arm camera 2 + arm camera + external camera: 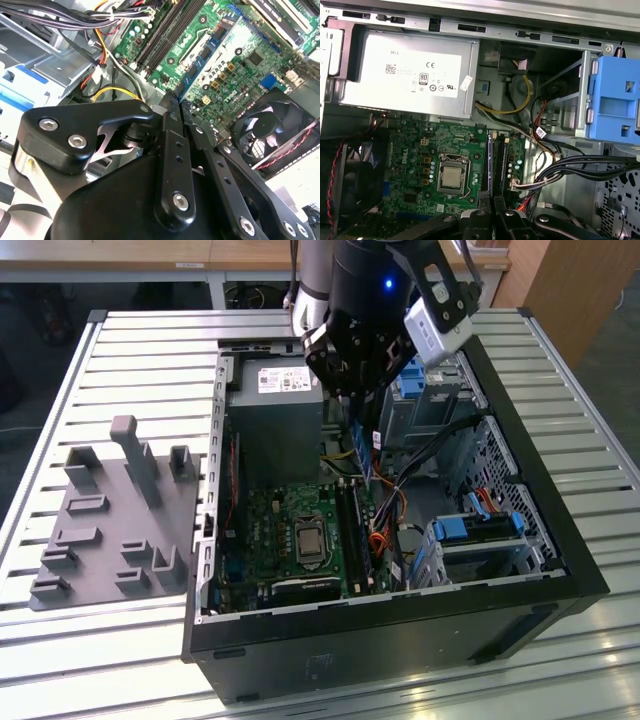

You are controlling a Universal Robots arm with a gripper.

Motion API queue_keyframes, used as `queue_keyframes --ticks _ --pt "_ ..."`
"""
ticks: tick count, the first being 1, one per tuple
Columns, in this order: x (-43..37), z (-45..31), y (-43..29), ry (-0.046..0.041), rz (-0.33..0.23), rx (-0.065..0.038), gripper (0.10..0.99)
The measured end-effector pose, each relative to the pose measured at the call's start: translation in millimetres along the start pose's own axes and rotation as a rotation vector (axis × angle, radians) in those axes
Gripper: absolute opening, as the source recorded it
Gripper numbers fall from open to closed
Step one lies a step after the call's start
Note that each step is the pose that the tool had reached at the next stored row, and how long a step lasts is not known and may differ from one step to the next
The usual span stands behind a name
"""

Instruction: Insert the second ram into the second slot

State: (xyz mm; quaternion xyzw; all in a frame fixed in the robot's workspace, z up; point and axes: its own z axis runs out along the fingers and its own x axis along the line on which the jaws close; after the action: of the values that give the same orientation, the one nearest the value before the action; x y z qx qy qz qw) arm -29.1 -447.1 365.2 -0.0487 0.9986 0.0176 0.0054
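Grey holder tray at the exterior view's left, open computer case at its right
Gripper hangs over the circuit board, jaws pinched narrow on the blue memory stick, just above the memory slots; seating it well likely means keeping the stick upright, parallel to its slot, pressing evenly

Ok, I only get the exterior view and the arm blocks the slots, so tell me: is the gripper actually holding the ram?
Observer: Yes. In the second wrist view the gripper is closed on one end of the second ram, chips showing along its blue face.
Operator: Is it lined up?
Observer: In the first wrist view it shows edge-on, running parallel to the memory slots beside the processor socket.
Operator: Seated?
Observer: No. In the second wrist view it hangs above the motherboard, apart from the slots.
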Motion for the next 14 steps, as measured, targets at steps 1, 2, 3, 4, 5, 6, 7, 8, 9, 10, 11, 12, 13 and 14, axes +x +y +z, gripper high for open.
queue_keyframes --ticks 1,2,3,4,5,6,7,8,9,10,11,12,13,14 --pt "0.0 1.2 -0.3 0.0000 0.000 0.000 0.137" --pt "0.1 2.5 -0.5 0.0000 0.001 0.000 0.137" --pt "0.1 3.5 -0.6 -0.0001 0.004 0.000 0.137" --pt "0.1 4.4 -0.7 -0.0004 0.012 0.000 0.137" --pt "0.0 5.0 -0.7 -0.0008 0.024 0.001 0.137" --pt "0.0 5.8 -0.7 -0.0013 0.039 0.001 0.137" --pt "0.0 6.4 -0.7 -0.0017 0.052 0.001 0.137" --pt "0.1 7.0 -0.8 -0.0019 0.057 0.001 0.137" --pt "0.1 7.8 -0.9 -0.0020 0.057 0.001 0.137" --pt "0.1 8.4 -0.9 -0.0020 0.058 0.001 0.137" --pt "0.1 9.0 -0.9 -0.0019 0.058 0.001 0.137" --pt "0.1 9.6 -0.9 -0.0019 0.058 0.001 0.137" --pt "0.1 10.2 -1.0 -0.0019 0.058 0.001 0.137" --pt "0.2 10.6 -1.0 -0.0019 0.058 0.001 0.137"
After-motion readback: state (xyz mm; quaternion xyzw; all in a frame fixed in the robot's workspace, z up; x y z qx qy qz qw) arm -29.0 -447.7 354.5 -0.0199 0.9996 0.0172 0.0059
